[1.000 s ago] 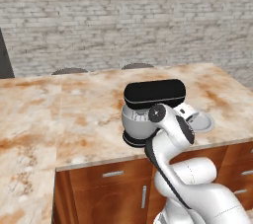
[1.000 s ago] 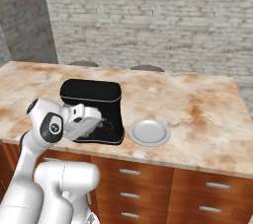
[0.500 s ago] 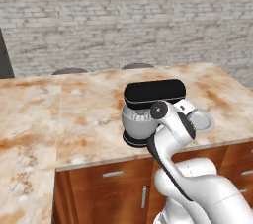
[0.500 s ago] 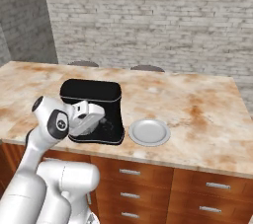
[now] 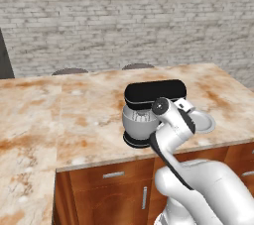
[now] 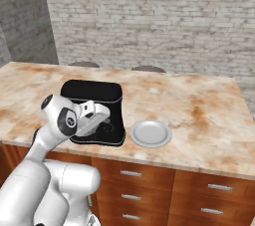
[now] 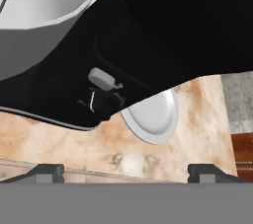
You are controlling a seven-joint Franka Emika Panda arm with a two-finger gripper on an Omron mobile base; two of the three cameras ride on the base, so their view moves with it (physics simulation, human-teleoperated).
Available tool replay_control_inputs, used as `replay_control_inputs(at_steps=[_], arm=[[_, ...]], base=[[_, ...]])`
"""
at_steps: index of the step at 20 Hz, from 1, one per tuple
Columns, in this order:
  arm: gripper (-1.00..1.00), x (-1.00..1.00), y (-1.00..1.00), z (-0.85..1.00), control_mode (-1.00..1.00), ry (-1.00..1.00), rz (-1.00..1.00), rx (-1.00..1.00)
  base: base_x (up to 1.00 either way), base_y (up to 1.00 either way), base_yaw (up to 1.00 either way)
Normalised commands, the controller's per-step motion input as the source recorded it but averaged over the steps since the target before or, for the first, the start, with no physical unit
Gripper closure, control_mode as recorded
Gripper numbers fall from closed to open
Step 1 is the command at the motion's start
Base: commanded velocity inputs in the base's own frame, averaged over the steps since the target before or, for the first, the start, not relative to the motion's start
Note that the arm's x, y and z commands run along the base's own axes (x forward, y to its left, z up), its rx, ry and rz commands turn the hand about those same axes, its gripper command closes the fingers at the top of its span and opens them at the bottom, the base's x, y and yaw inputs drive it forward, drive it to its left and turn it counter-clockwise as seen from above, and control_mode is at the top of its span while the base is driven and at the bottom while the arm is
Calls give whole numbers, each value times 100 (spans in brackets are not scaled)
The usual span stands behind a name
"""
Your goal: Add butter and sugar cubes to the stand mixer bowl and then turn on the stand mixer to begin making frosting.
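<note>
Gripper [image 7: 126, 171] gapes wide beside the stand mixer [image 7: 148, 45], grasping nothing

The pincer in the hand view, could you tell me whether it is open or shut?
Open: the pincer has its two fingertips far apart, nothing between them, facing the stand mixer.
</note>
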Motion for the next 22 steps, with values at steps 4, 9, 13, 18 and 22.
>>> replay_control_inputs(at_steps=[4,9,13,18,22], arm=[[-100,4,-13,-75,-100,-4,5,-2],[-100,0,-24,-87,-100,-14,4,-5],[-100,0,-42,-94,-100,-18,7,-2],[-100,0,-44,-100,-100,-8,9,0],[-100,0,-12,-87,-100,-6,9,0]], base=[[0,0,0],[0,0,0],[0,0,0],[0,0,0],[0,0,0]])
